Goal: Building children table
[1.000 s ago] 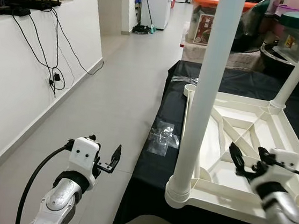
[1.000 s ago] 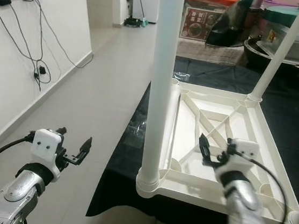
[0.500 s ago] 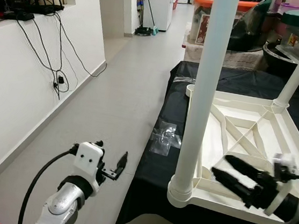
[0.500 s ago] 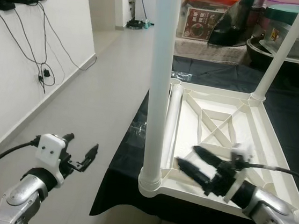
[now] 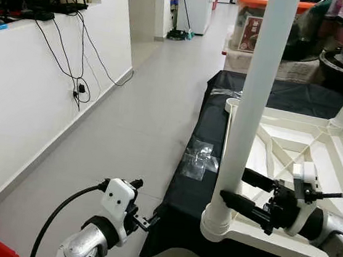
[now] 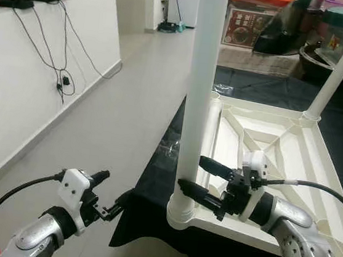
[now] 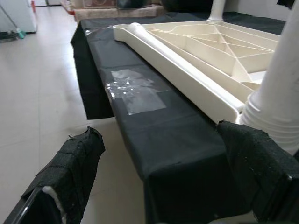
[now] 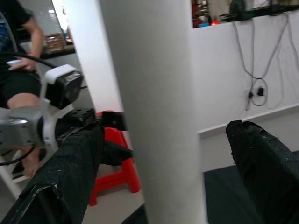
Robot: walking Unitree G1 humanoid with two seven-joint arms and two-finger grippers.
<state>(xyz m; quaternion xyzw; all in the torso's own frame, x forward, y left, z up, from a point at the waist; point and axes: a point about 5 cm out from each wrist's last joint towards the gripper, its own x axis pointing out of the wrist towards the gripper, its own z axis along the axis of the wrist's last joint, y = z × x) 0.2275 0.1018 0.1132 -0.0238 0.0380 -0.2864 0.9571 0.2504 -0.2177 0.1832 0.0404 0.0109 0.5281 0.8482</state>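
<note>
Fingers [image 6: 205, 182] apparently astride table leg [image 6: 202, 76]

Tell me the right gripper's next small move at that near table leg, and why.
Probably close the right gripper on the near leg. Its open fingers already straddle the leg just above the corner socket of the upturned tabletop, so gripping would let it seat or tighten the leg.

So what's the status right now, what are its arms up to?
Right end effector open, fingers either side of the upright white leg, low near its socket. Left end effector open, hovering by the black cloth edge. Nothing in the way.
</note>
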